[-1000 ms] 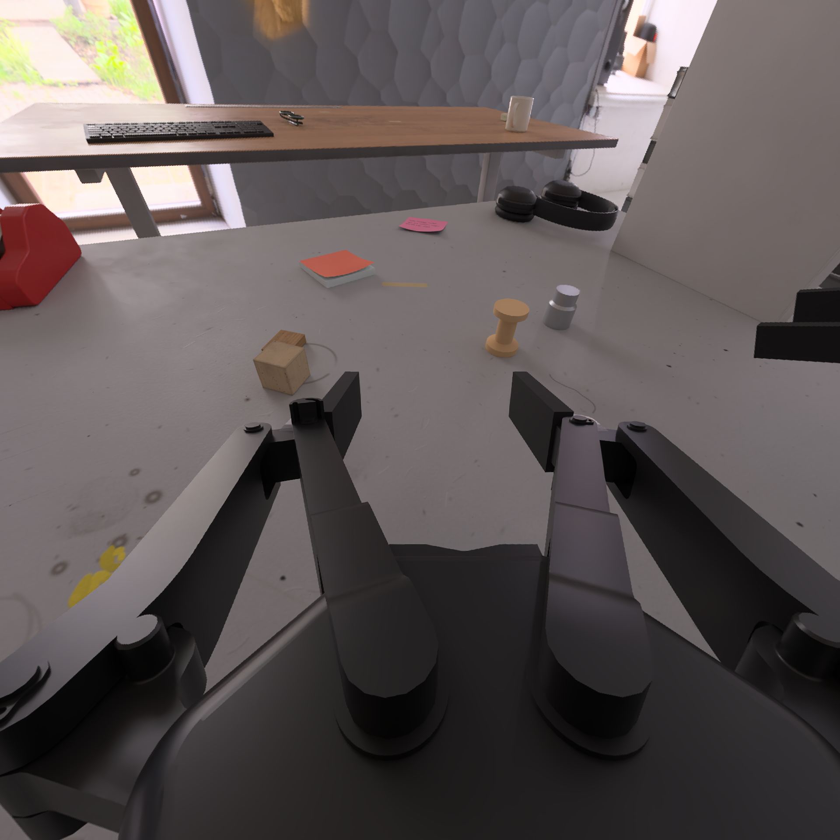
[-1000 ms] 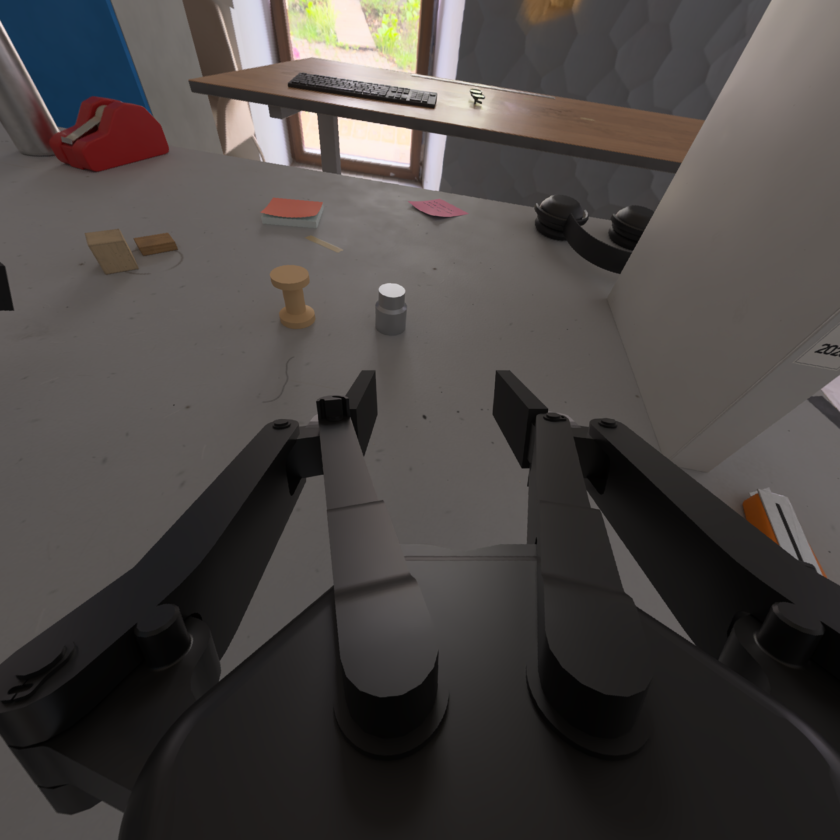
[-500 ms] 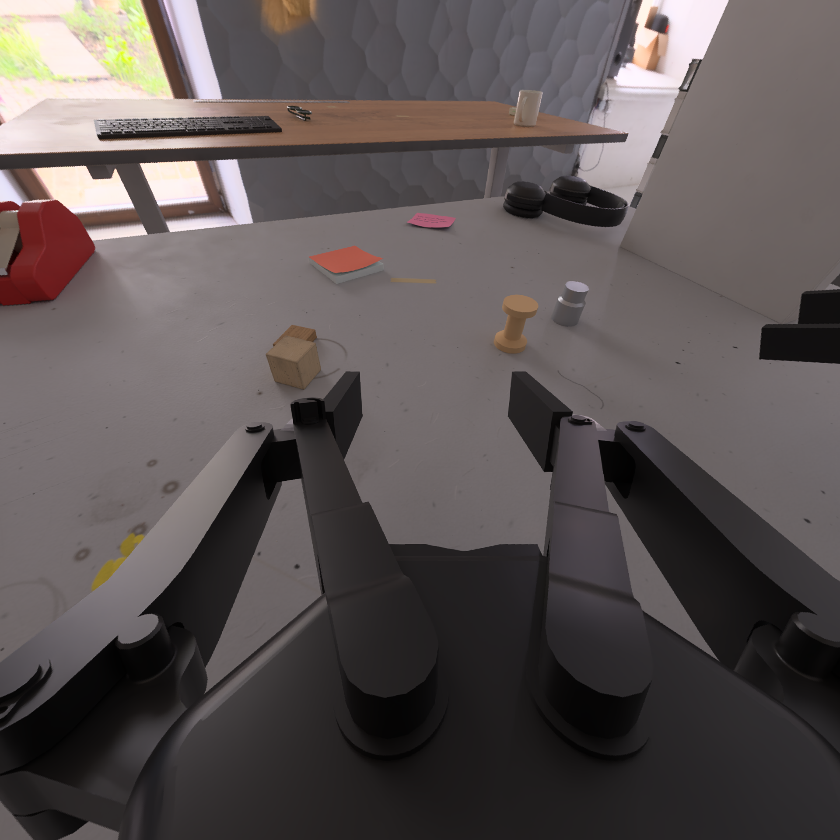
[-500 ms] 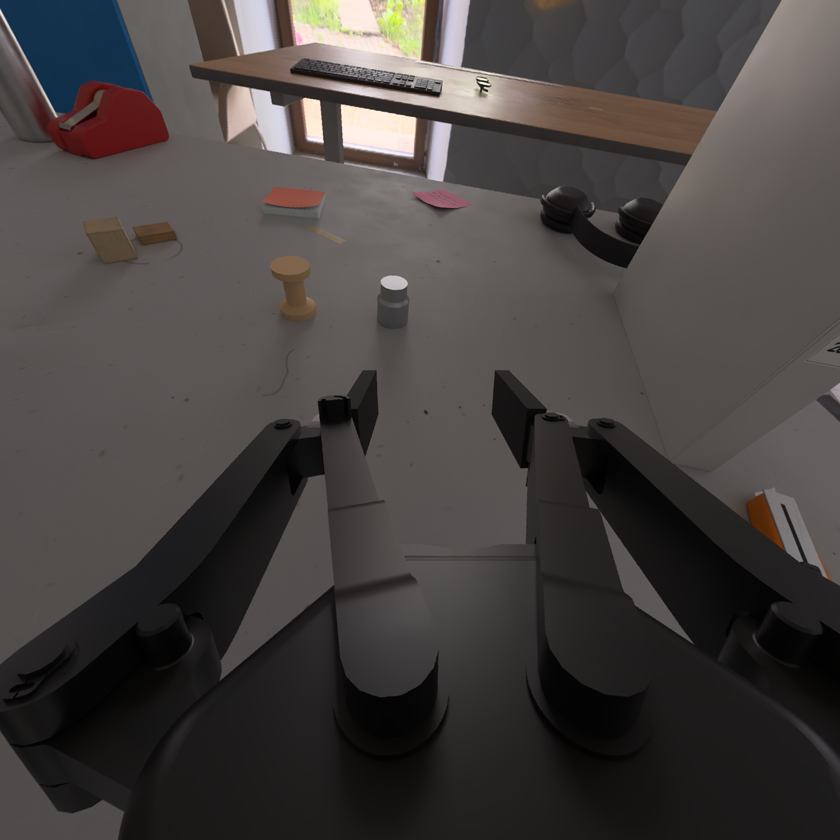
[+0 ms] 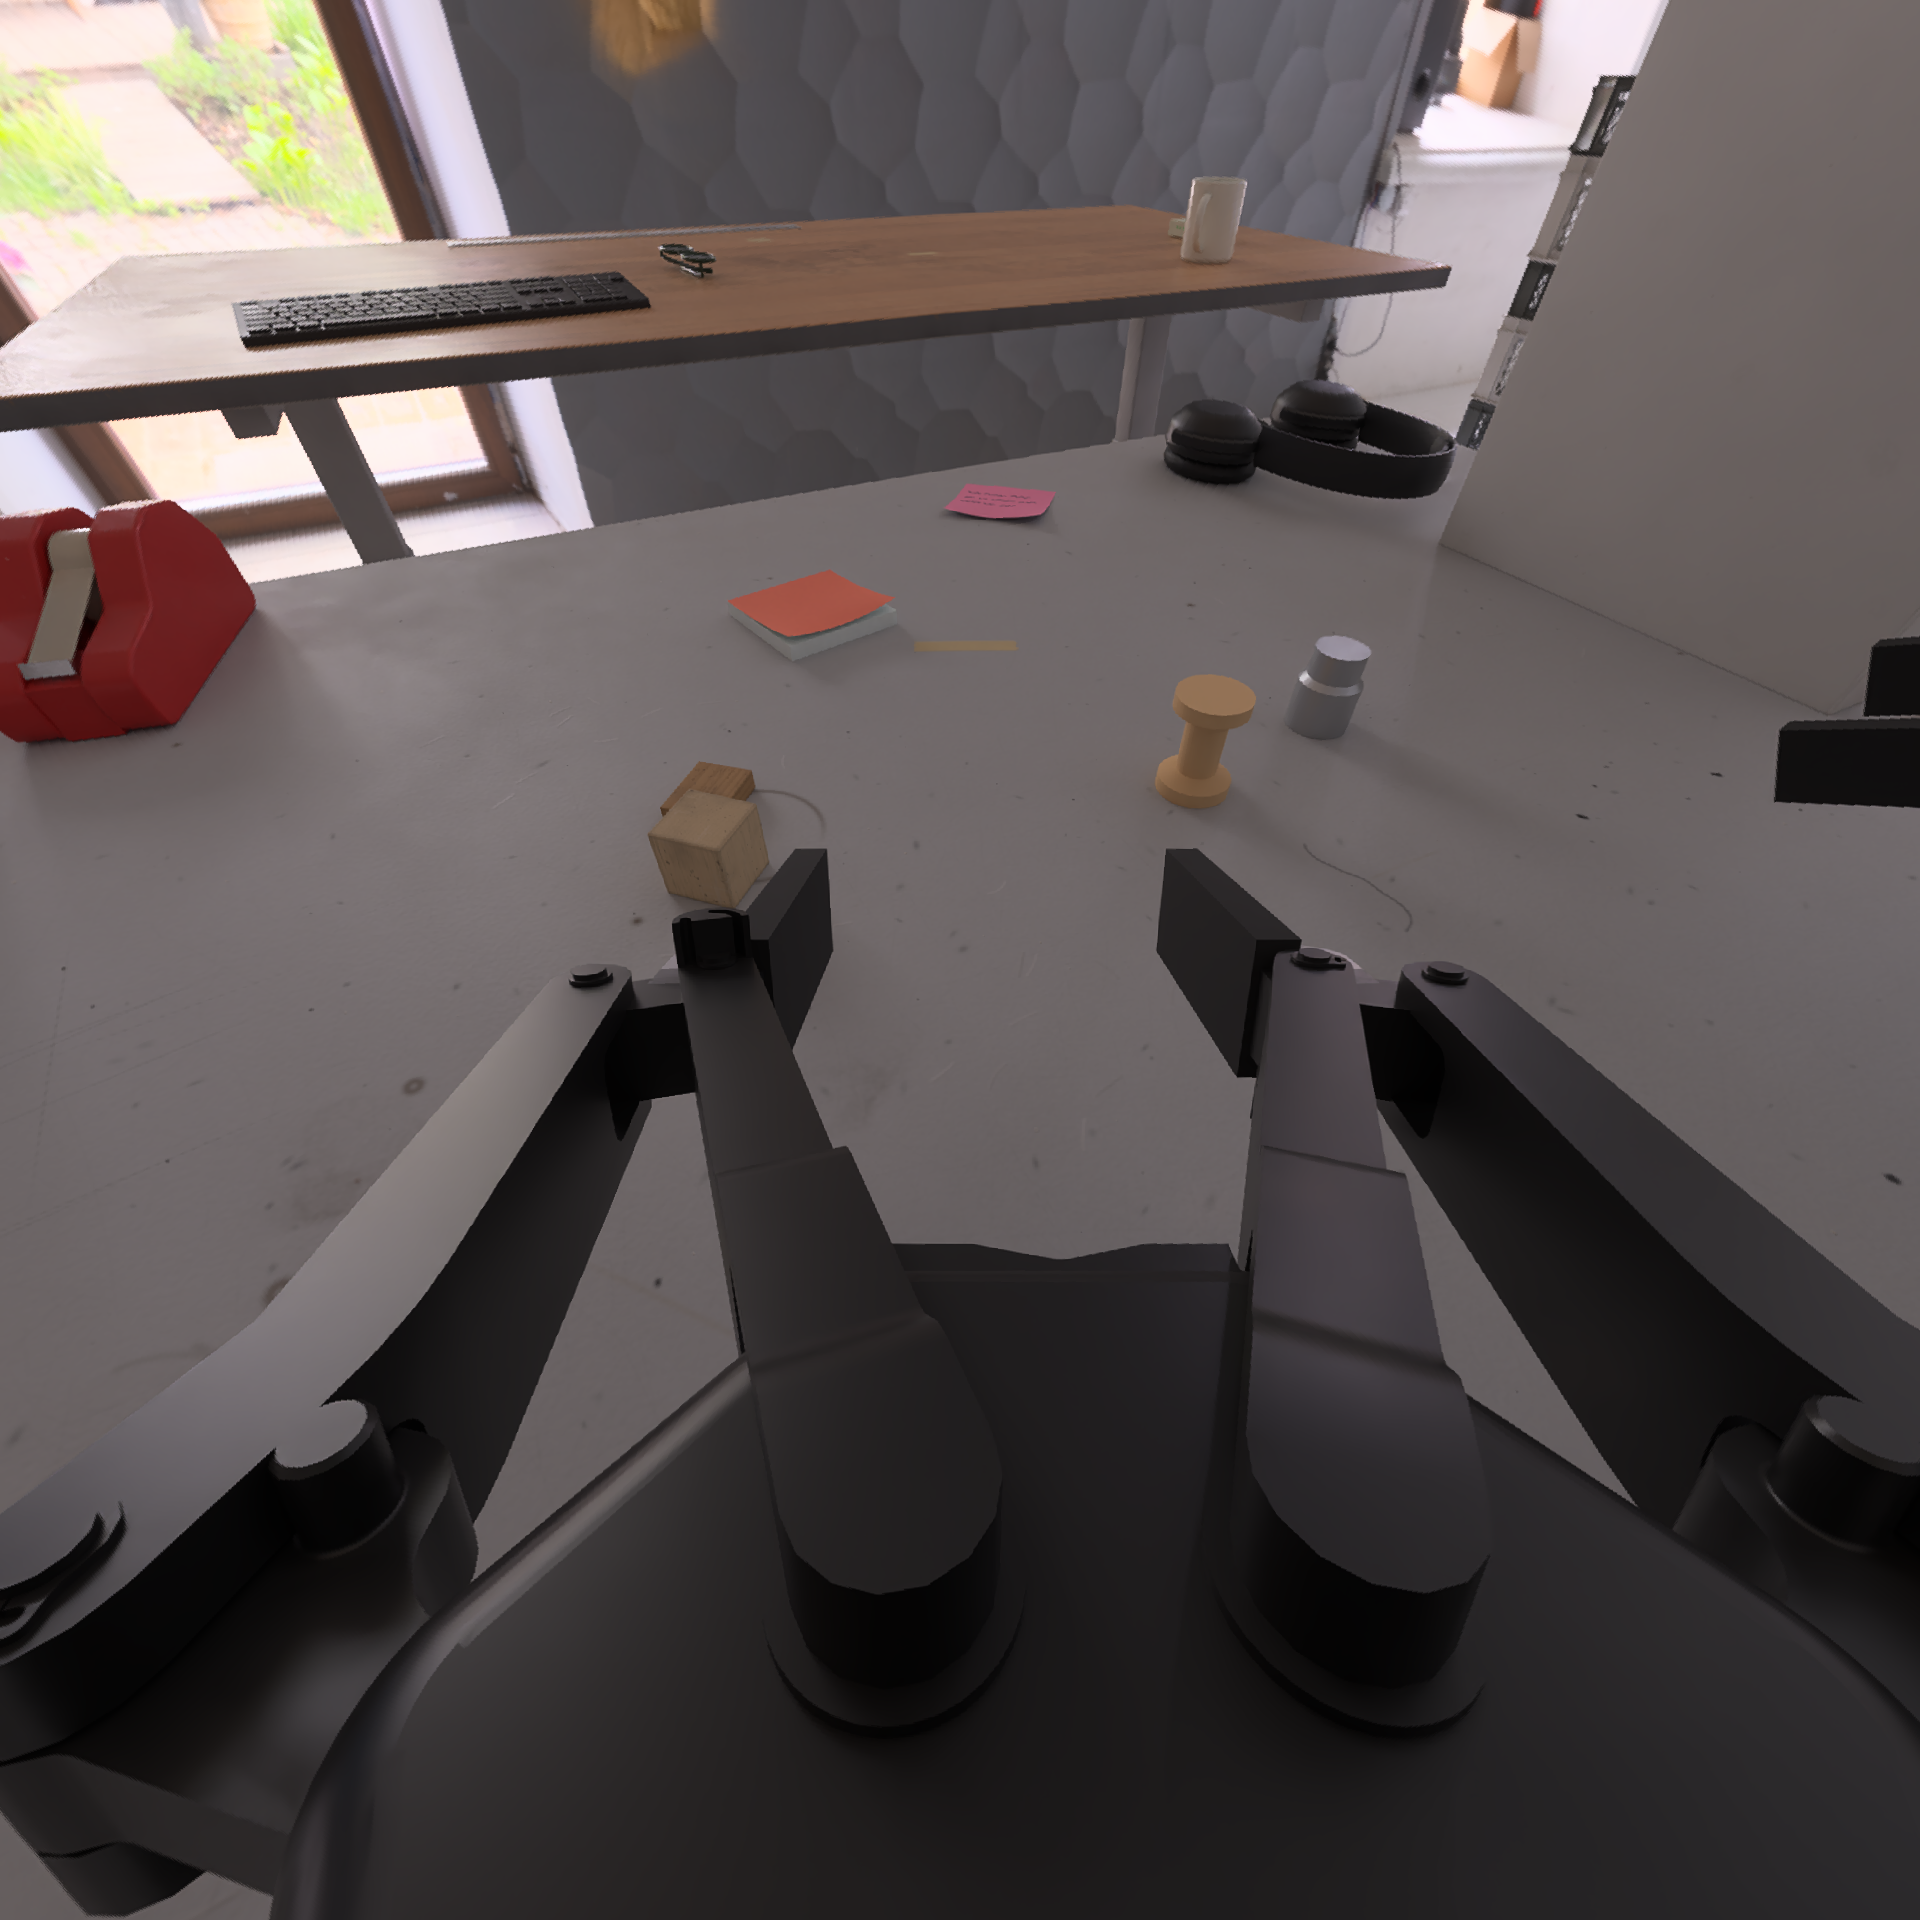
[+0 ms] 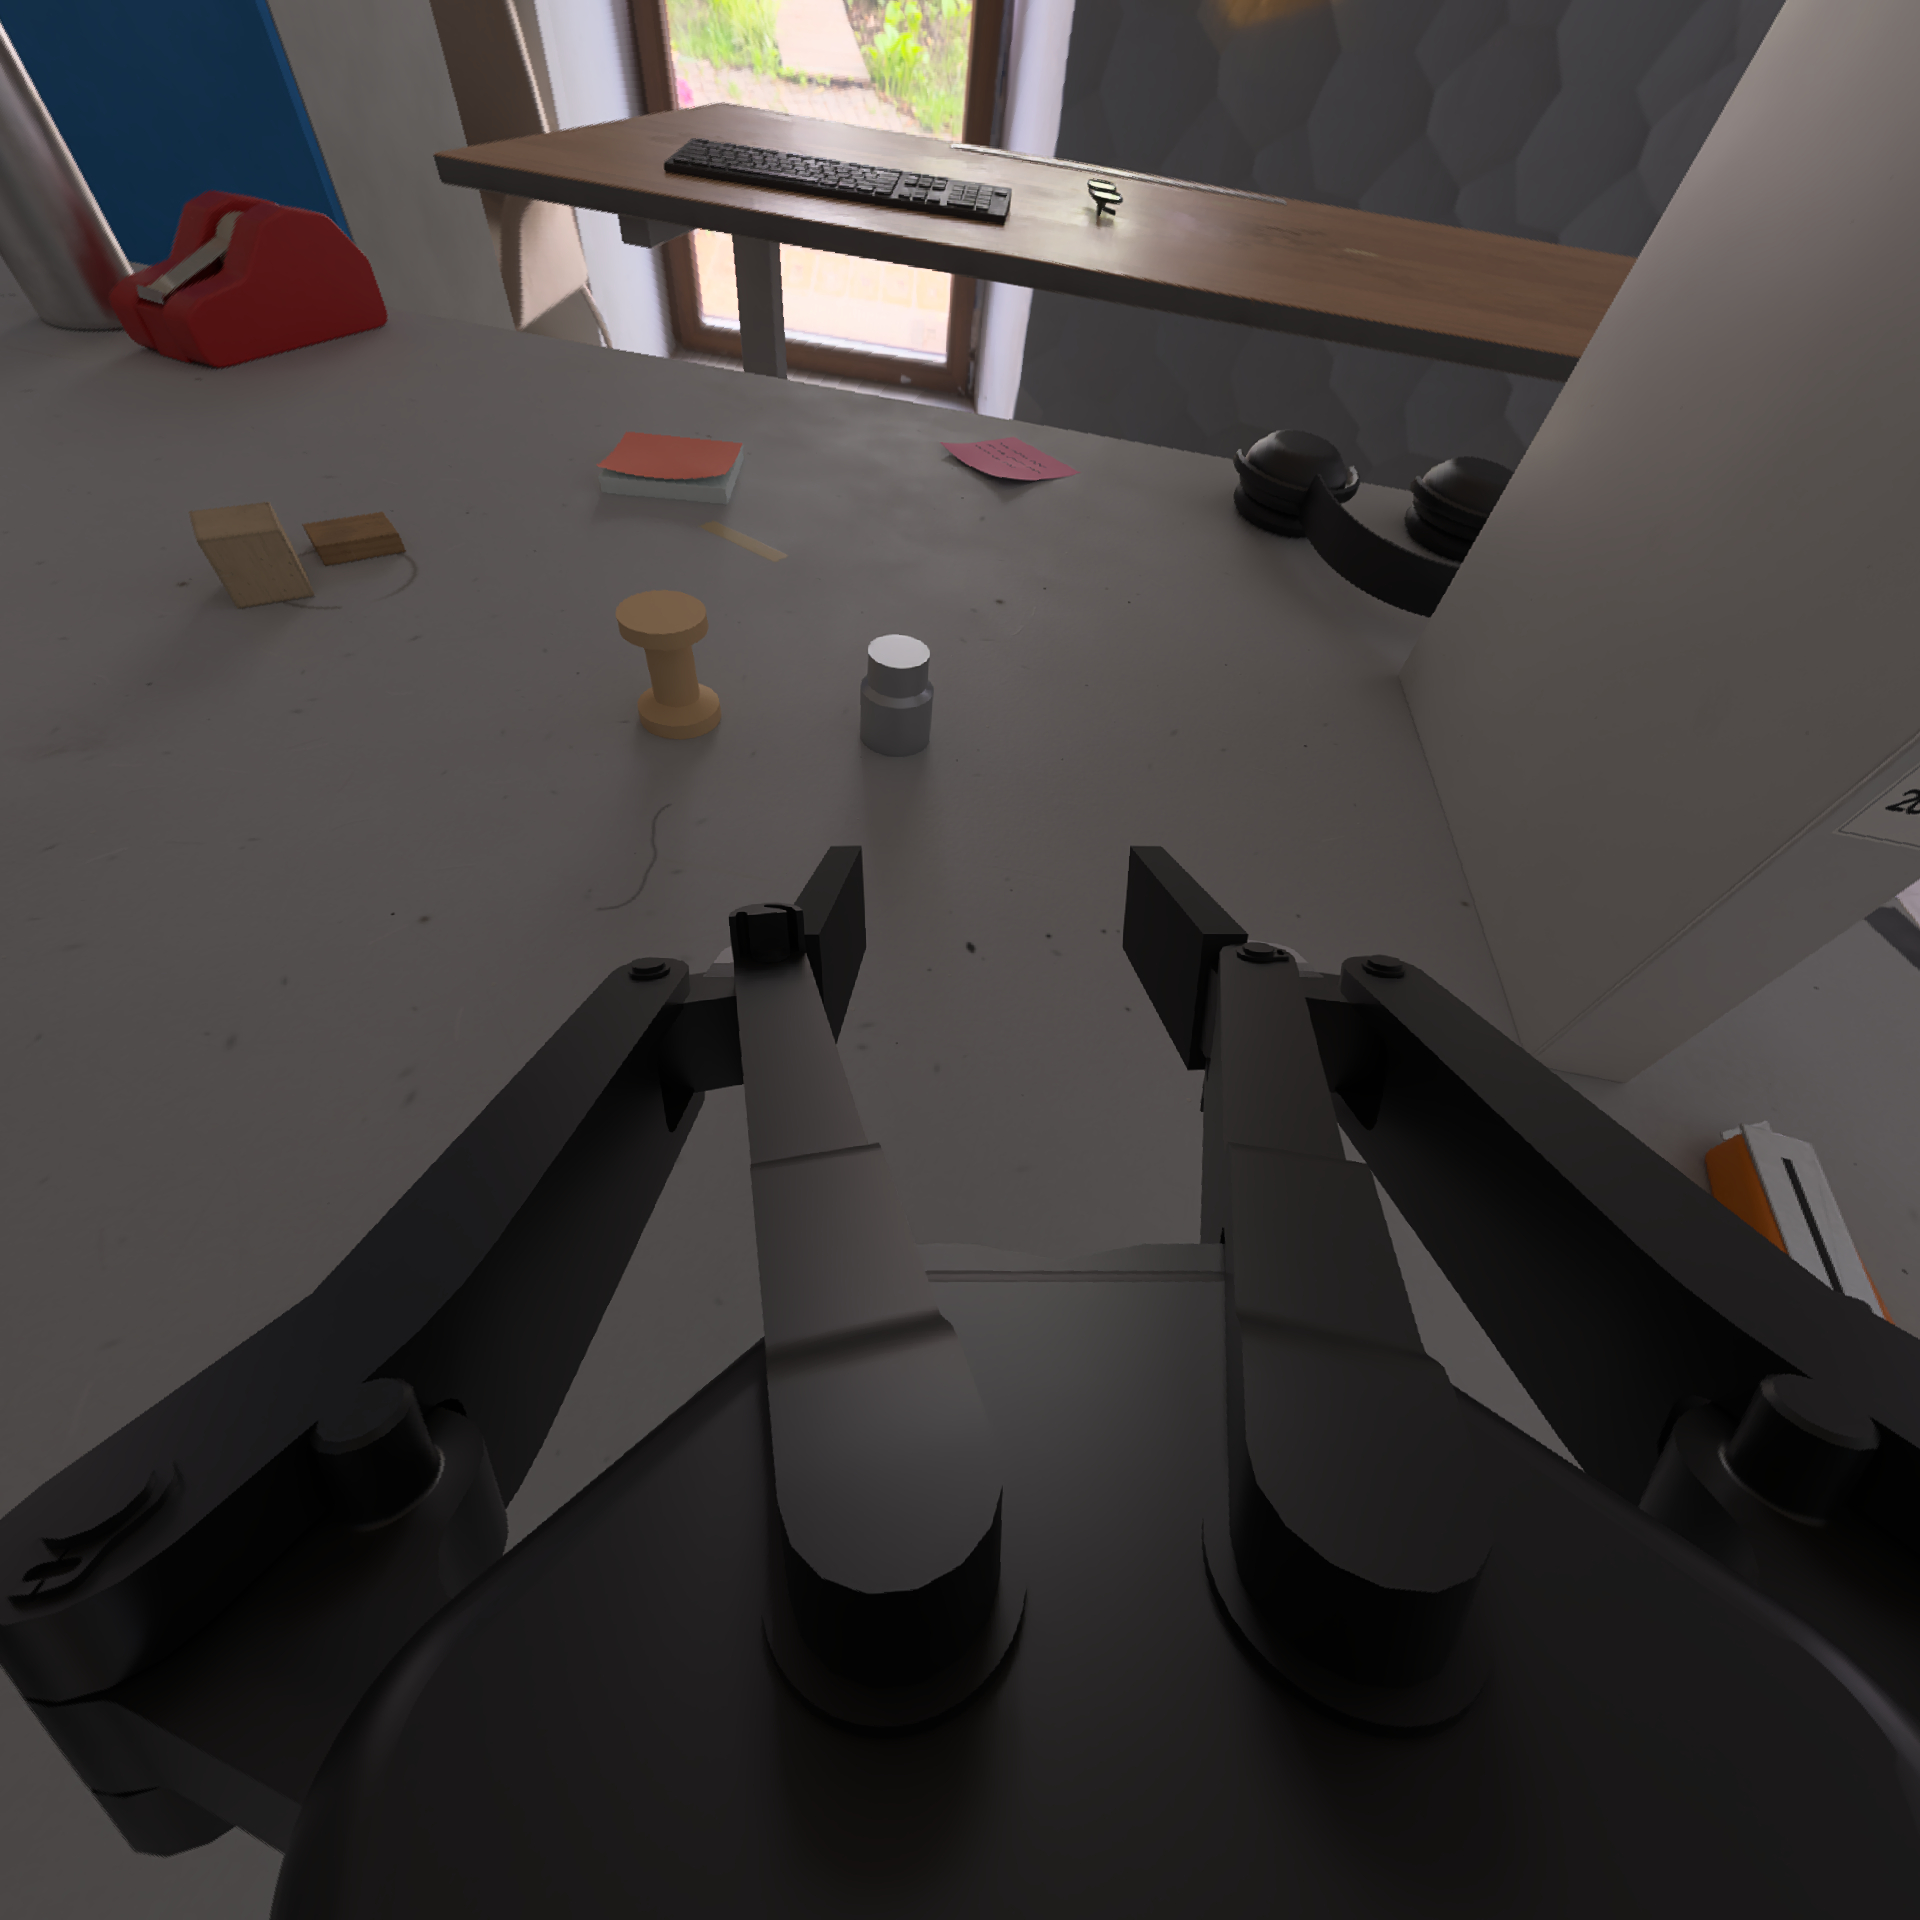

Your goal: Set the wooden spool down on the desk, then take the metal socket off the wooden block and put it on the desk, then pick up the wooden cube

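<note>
Right wrist view alone shows orange tool [image 6: 1756,1195]; both hands [image 5: 995,914] [image 6: 995,914] wide, empty.

Left gripper [image 5: 995,914] and right gripper [image 6: 995,914] both hang empty, fingers spread wide apart.

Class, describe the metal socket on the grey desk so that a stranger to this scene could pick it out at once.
Start at the black headphones at the far edge of the grey desk, beside the white panel. Come nearer to two small upright things standing apart: the tan wooden spool and the silver metal socket. The socket is the stepped grey cylinder, nearer the panel.
</note>
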`<action>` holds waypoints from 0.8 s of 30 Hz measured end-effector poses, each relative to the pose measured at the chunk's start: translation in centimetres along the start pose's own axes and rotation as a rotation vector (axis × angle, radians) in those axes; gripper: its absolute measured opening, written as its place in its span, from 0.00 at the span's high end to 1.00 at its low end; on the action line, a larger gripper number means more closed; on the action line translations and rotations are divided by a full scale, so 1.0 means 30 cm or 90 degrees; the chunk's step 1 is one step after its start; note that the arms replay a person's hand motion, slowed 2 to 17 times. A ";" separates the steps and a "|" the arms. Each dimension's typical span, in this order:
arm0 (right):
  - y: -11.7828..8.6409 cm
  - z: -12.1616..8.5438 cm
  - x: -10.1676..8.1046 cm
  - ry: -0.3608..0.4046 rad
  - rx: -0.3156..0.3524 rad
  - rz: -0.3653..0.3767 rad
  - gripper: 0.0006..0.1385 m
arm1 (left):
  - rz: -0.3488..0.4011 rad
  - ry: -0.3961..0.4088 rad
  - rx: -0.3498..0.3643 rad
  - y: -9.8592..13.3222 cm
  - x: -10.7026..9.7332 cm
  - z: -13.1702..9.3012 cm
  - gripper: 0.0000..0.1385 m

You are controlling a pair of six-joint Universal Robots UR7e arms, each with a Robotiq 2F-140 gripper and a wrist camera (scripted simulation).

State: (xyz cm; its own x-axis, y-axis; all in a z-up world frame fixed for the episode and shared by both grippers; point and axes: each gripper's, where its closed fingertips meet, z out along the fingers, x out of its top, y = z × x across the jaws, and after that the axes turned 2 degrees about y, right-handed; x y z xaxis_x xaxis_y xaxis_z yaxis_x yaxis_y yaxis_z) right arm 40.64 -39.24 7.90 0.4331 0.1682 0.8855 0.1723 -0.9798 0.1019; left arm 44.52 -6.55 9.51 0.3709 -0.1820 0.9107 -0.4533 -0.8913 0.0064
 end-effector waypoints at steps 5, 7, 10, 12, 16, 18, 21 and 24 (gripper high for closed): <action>0.002 -0.001 0.003 0.002 0.001 0.003 0.52 | 0.013 -0.010 -0.009 -0.021 0.027 0.000 0.40; 0.002 -0.001 0.004 0.003 0.002 0.004 0.52 | 0.021 -0.015 -0.012 -0.034 0.039 0.002 0.40; 0.003 -0.002 0.006 0.004 0.003 0.004 0.52 | 0.037 -0.026 -0.013 -0.059 0.060 0.006 0.40; 0.003 -0.003 0.006 0.005 0.004 0.004 0.52 | 0.048 -0.034 -0.013 -0.078 0.075 0.009 0.40; 0.004 -0.005 0.006 0.006 0.004 0.004 0.52 | 0.073 -0.051 -0.012 -0.116 0.106 0.019 0.40; 0.005 -0.005 0.006 0.007 0.005 0.004 0.52 | 0.086 -0.062 -0.011 -0.138 0.120 0.024 0.40; 0.006 -0.006 0.005 0.008 0.006 0.005 0.52 | 0.105 -0.082 -0.007 -0.173 0.137 0.035 0.40; 0.006 -0.007 0.004 0.008 0.008 0.007 0.53 | 0.122 -0.102 -0.001 -0.211 0.156 0.049 0.41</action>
State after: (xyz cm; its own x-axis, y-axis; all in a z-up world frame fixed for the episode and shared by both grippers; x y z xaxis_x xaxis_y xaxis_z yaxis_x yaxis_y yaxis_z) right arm 40.53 -39.43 8.12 0.4239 0.1562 0.8921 0.1787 -0.9801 0.0867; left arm 50.32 -2.37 13.11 0.4020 -0.4111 0.8182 -0.5292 -0.8335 -0.1588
